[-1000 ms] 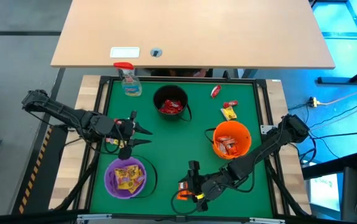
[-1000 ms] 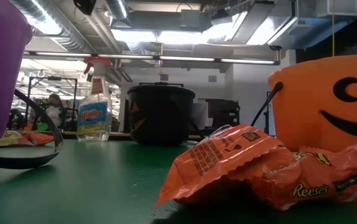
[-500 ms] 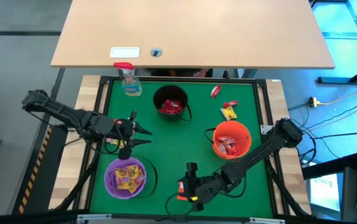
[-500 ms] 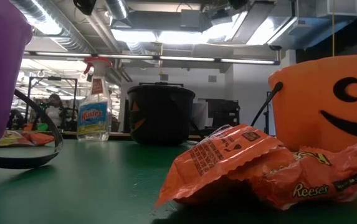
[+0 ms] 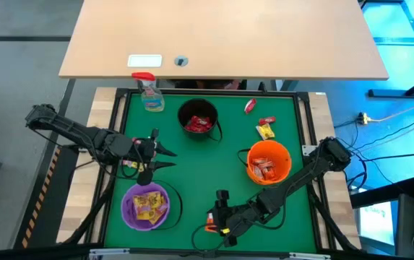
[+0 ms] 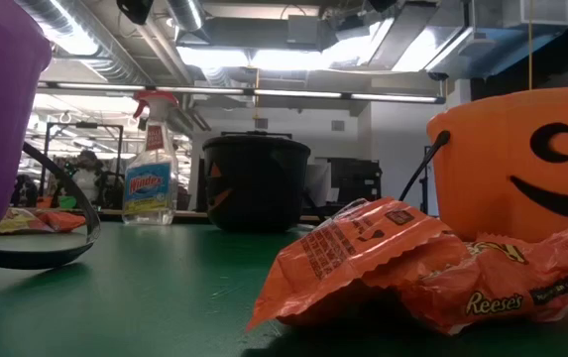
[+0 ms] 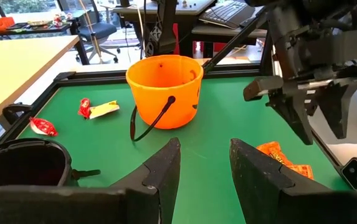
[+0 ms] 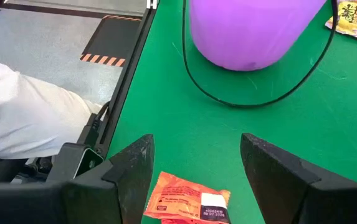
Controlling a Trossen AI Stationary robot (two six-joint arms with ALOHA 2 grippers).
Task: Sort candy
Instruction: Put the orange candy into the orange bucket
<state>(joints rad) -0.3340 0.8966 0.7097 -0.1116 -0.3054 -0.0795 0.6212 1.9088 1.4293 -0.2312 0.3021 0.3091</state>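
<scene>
Down at the near edge of the green felt-topped table (image 5: 192, 166), the right gripper (image 5: 215, 219) hangs low with its dark, blocky fingers (image 8: 278, 177) spread wide, and a crinkled orange Reese's packet (image 8: 187, 199) lies flat on the felt between them, just short of the fingertips and gripped by neither. Seen from table height, that same packet (image 6: 363, 263) is glossy foil with zigzag crimped ends, resting beside a second one (image 6: 516, 288) of the same kind. Just left of the right gripper stands the round purple plastic bucket (image 5: 146, 205) with a thin black wire handle, holding yellow packets (image 5: 146, 206). The orange bucket (image 5: 269, 162), a smooth plastic pumpkin pail with a jack-o'-lantern face, sits to the right and holds orange-red wrapped sweets (image 5: 264, 170). The black bucket (image 5: 199, 119) at the far middle holds shiny red sweets (image 5: 199, 124). Loose candy remains on the far right of the felt: a red piece (image 5: 250, 106), another red one (image 5: 266, 120) and a yellow packet (image 5: 264, 131) touching it. The left gripper (image 5: 165, 158) hovers at the left side, between the black and purple buckets, its tapered fingers (image 7: 159, 174) parted and empty. A clear Windex spray bottle (image 5: 149, 92) with a red top stands at the far left corner.
</scene>
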